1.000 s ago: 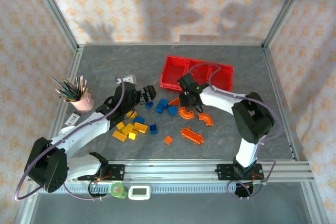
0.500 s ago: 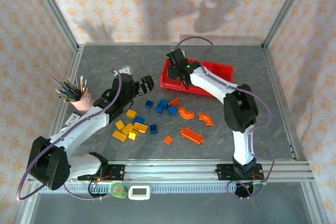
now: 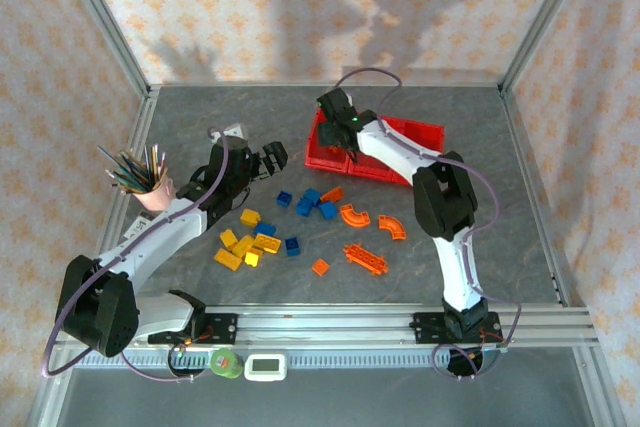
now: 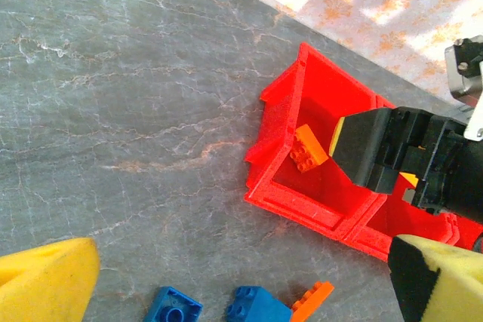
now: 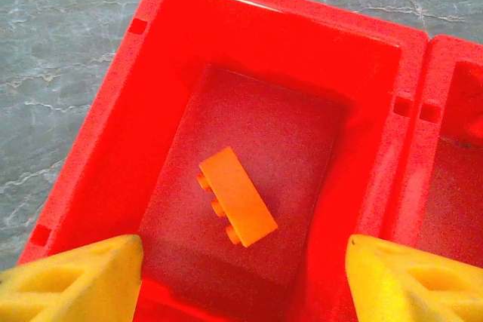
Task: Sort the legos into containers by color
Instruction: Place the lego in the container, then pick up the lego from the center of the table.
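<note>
A grey tabletop (image 3: 480, 237) carries three joined red containers (image 3: 428, 135) toward 1 o'clock of its centre. The right hand (image 3: 335, 112) hangs above the bin at the tray's 9 o'clock end, its yellow pads spread wide apart and holding nothing. The left hand (image 3: 272, 159) hovers at 10 o'clock of centre, pads likewise wide apart and empty. A pink cup (image 3: 155, 192) of pencils stands at 9 o'clock. Loose legos (image 3: 300, 222) lie around the centre: yellow toward 8 o'clock, blue in the middle, orange toward 5 o'clock. One orange brick (image 5: 237, 195) lies free inside that end bin.
</note>
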